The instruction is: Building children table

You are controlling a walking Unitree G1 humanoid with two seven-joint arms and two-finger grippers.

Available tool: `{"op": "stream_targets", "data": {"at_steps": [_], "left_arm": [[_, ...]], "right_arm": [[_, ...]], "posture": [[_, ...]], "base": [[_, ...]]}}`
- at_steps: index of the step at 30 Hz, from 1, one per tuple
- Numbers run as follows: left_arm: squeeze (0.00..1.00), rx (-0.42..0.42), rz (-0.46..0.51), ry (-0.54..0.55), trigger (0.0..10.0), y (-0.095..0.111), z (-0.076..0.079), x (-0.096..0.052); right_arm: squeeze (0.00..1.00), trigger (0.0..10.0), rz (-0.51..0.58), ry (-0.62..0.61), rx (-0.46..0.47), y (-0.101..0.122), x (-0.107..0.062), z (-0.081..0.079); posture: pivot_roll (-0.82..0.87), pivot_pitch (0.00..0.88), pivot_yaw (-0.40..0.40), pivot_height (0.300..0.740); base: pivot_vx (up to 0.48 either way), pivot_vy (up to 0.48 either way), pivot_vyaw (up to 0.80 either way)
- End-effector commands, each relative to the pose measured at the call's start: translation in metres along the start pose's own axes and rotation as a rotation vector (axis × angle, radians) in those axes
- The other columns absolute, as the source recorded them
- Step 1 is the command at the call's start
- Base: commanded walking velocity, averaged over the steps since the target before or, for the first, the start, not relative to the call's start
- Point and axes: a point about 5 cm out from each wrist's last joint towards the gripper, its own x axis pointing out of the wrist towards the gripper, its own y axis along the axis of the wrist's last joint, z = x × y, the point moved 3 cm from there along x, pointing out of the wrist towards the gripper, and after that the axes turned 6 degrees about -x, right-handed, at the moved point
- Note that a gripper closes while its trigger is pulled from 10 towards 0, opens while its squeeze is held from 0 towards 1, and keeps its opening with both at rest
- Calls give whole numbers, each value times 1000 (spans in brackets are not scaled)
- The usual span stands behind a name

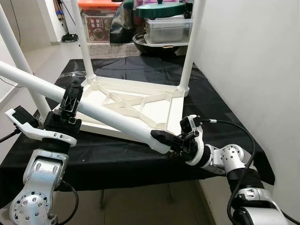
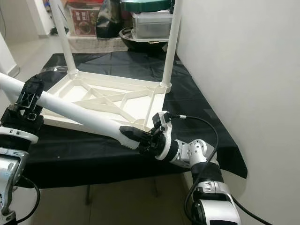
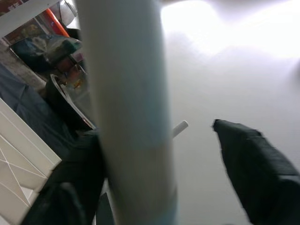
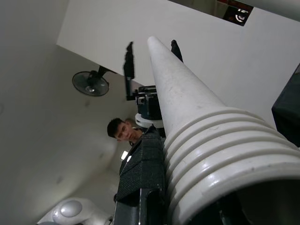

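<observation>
over the bench (image 1: 117, 157), right gripper clamps the loose leg (image 1: 108, 114) at threaded end, left gripper open around mid-shaft. prob to steer it into the tabletop (image 1: 140, 101) corner socket.

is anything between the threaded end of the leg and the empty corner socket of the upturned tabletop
Nothing visible. The right gripper holds the white leg's threaded end just off the tabletop's near right corner, the left gripper around the shaft.
</observation>
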Motion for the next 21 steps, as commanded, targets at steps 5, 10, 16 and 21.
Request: {"op": "stream_targets", "data": {"at_steps": [5, 10, 16, 21], "left_arm": [[0, -26, 17, -20, 0, 5, 4, -5], [0, -41, 29, -14, 0, 7, 1, -6], [0, -34, 26, -11, 0, 6, 0, -8], [0, -36, 29, -13, 0, 6, 0, -8]], "right_arm": [[0, 0, -32, -4, -15, -4, -1, 0], [0, 0, -37, 3, -19, -4, 0, 0], [0, 0, -40, 4, -85, -5, 1, 1], [0, 10000, -36, -25, -151, -4, 1, 6]], "posture": [[22, 29, -31, 740], [22, 28, -31, 740], [21, 25, -31, 740], [21, 20, -31, 740]], "base": [[0, 0, 0], [0, 0, 0], [0, 0, 0], [0, 0, 0]]}}
